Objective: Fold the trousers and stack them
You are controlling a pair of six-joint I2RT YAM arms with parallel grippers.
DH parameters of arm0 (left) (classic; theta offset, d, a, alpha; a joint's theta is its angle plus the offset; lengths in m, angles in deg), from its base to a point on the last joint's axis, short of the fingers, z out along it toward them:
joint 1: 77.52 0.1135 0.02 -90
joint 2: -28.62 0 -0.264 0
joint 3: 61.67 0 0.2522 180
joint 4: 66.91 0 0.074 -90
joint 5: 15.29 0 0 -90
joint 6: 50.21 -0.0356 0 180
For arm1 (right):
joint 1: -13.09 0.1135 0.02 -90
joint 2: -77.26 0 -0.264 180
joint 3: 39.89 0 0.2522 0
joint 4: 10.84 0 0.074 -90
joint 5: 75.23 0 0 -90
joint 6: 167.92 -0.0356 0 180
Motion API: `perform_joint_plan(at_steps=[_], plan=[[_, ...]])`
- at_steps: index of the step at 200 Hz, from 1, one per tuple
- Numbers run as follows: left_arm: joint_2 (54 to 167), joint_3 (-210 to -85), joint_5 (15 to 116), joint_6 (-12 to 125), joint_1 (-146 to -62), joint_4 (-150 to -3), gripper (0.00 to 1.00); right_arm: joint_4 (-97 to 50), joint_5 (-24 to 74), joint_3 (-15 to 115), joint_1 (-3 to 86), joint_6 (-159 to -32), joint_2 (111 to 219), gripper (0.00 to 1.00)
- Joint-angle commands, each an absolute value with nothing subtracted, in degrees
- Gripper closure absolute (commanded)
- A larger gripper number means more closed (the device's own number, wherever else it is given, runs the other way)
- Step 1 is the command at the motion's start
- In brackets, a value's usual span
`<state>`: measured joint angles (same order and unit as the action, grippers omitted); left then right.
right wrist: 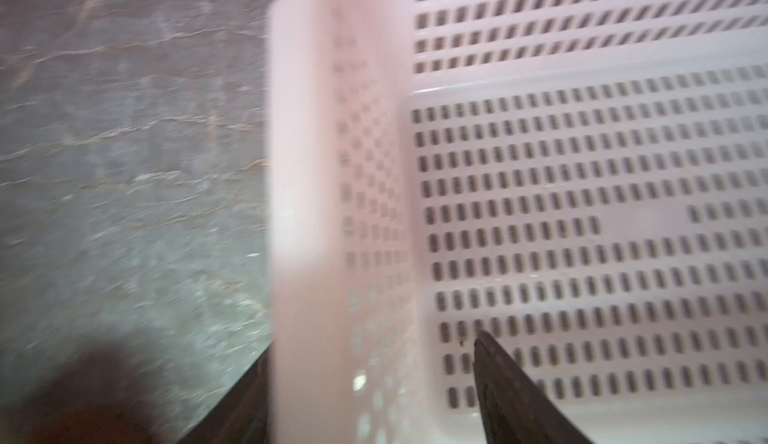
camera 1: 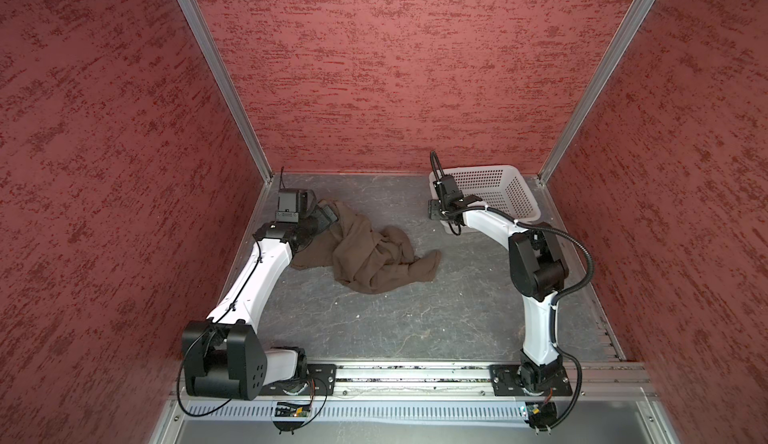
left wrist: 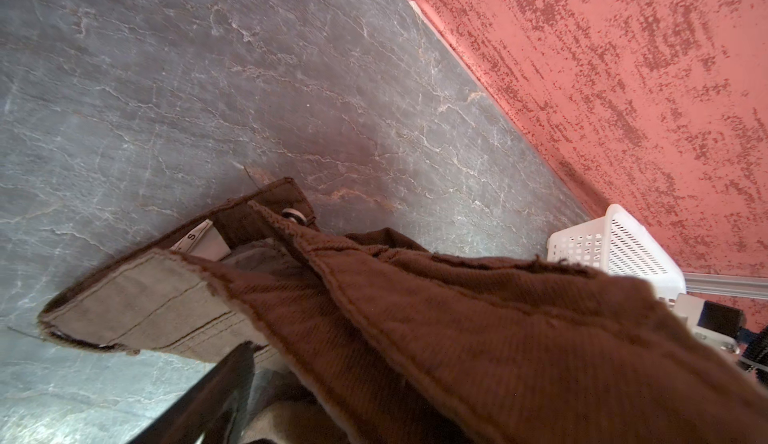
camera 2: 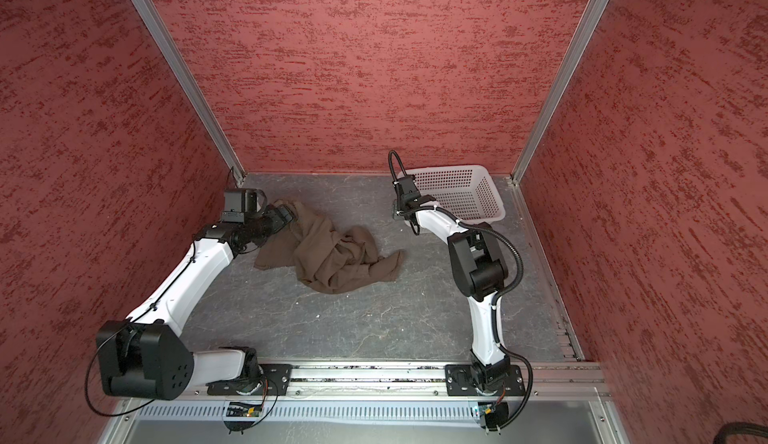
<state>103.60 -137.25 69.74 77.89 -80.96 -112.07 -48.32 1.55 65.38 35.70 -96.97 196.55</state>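
Worktop (camera 1: 374,330): grey, pale-veined slab, as I saw it.
Trousers (camera 1: 365,255): lay crumpled in a brown heap, left of middle.
Basket (camera 1: 521,197): white, perforated, sat at the back right corner, well apart from them.

Both arms (camera 1: 257,280): white shells, black joints and cables; a ribbed hose (camera 1: 588,261) on the right arm (camera 1: 538,330). Left gripper (camera 1: 326,213) black. Black screwed base plates (camera 1: 322,373).

basket (camera 1: 484,186) — white, perforated, far right, possibly tilted | table (camera 1: 374,321) — grey, marbled | walls (camera 1: 415,68) red, textured

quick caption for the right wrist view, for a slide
Open right gripper straddles the white basket's side wall, grey table alongside.
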Motion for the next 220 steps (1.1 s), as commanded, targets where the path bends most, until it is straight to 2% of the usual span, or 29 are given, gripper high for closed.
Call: perform_joint_plan(at_steps=[1,100,146,168,183,202,220], plan=[[102.3,-139.65,70.23,76.57,-81.08,-111.67,0.04,-46.92,-3.68,65.28,33.12,-98.72,197.23,0.31],[103.65,-139.12,68.99,78.98,-82.09,-111.19,0.04,-47.8,-0.85,71.57,23.72,-94.57,199.47,0.33],[105.01,-140.46,69.95,78.9,-82.95,-112.16,0.05,-50.59,-1.41,78.45,22.49,-92.07,202.5,0.3],[104.31,-140.81,70.29,78.65,-82.97,-112.4,0.05,-50.84,0.67,78.91,22.56,-92.97,199.81,0.29],[103.55,-141.21,70.34,78.12,-82.88,-112.4,0.18,-47.72,3.22,73.99,23.84,-93.97,193.48,0.28],[102.8,-141.57,69.88,77.58,-82.95,-112.29,0.48,-42.63,0.99,65.66,28.26,-92.92,183.69,0.24],[102.24,-141.63,70.35,77.33,-82.98,-112.94,0.66,-40.51,2.08,59.03,32.4,-94.39,176.57,0.22]])
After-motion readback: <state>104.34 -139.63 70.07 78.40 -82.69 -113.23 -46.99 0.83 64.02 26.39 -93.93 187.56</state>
